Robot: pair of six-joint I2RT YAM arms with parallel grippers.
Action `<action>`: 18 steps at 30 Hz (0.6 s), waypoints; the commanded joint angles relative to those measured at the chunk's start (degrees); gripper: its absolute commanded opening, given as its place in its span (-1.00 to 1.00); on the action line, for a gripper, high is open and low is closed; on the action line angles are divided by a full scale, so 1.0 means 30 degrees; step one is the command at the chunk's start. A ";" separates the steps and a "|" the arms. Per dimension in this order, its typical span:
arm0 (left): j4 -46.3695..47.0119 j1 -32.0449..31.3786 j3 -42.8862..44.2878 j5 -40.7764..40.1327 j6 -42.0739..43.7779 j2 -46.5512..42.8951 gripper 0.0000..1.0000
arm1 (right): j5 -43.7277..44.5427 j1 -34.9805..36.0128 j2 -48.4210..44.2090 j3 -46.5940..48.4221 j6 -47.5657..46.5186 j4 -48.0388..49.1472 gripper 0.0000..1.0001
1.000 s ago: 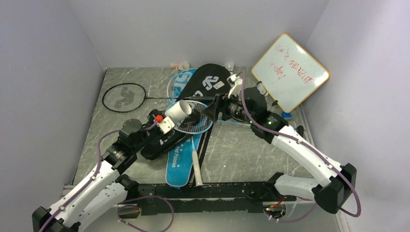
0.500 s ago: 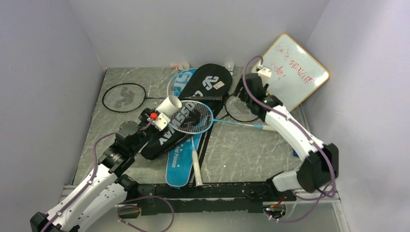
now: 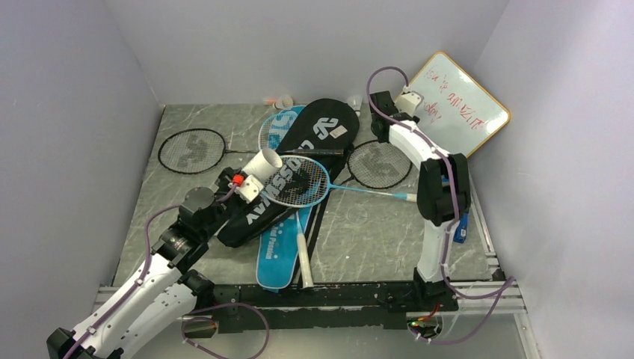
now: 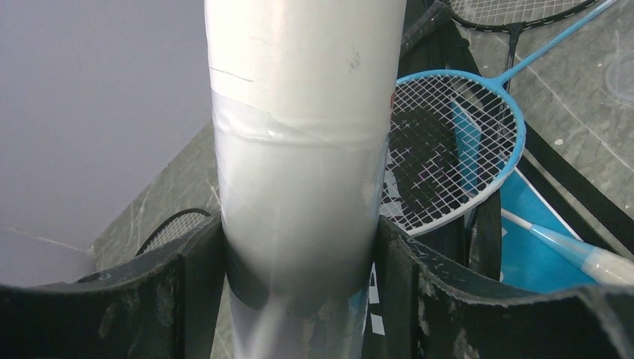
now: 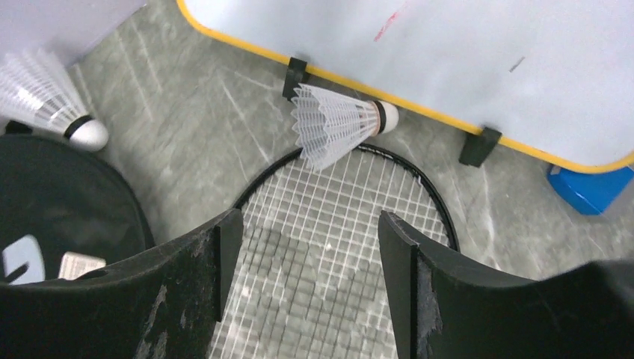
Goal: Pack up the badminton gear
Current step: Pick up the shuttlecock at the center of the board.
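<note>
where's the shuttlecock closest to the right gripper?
Right wrist view, centre: the shuttlecock lies just beyond the open right gripper, at the rim of the black racket, beside the whiteboard.

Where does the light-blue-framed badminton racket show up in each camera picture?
Top external: the light-blue-framed racket lies centre, head on the black racket-shaped bag.
Left wrist: right of centre, behind the long white tube.
Right wrist: not in it.
Shared landmark: the black-framed racket by the orange-rimmed whiteboard, in all three.

Whiteboard (image 3: pixel 456 112) writing too small to read; blue bag (image 3: pixel 275 258) partly hidden under black bag (image 3: pixel 325 127)
</note>
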 commanded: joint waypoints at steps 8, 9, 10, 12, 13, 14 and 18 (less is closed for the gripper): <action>0.0856 0.0100 0.0892 0.0331 0.0033 0.0105 0.08 | 0.2559 -0.0484 0.4882 0.4580 -0.0321 -0.1560 0.39; 0.0843 0.0100 0.0917 0.0305 0.0023 0.0126 0.08 | 0.2622 -0.0515 0.5196 0.4833 -0.0236 -0.1708 0.39; 0.0837 0.0100 0.0924 0.0301 0.0029 0.0139 0.08 | 0.2707 -0.0545 0.5496 0.5059 -0.0130 -0.1876 0.38; 0.0859 0.0128 0.0954 0.0246 0.0040 0.0141 0.07 | 0.2860 -0.0603 0.5942 0.5348 0.0000 -0.2021 0.38; 0.0872 0.0166 0.0954 0.0206 0.0027 0.0141 0.07 | 0.2942 -0.0647 0.6112 0.5394 0.0090 -0.2033 0.37; 0.0874 0.0159 0.0954 0.0170 0.0026 0.0101 0.07 | 0.3040 -0.0664 0.6225 0.5426 0.0138 -0.1976 0.37; 0.0767 0.0198 0.0870 0.0104 0.0034 -0.0056 0.07 | 0.3291 -0.0921 0.6581 0.5415 0.0079 -0.1649 0.36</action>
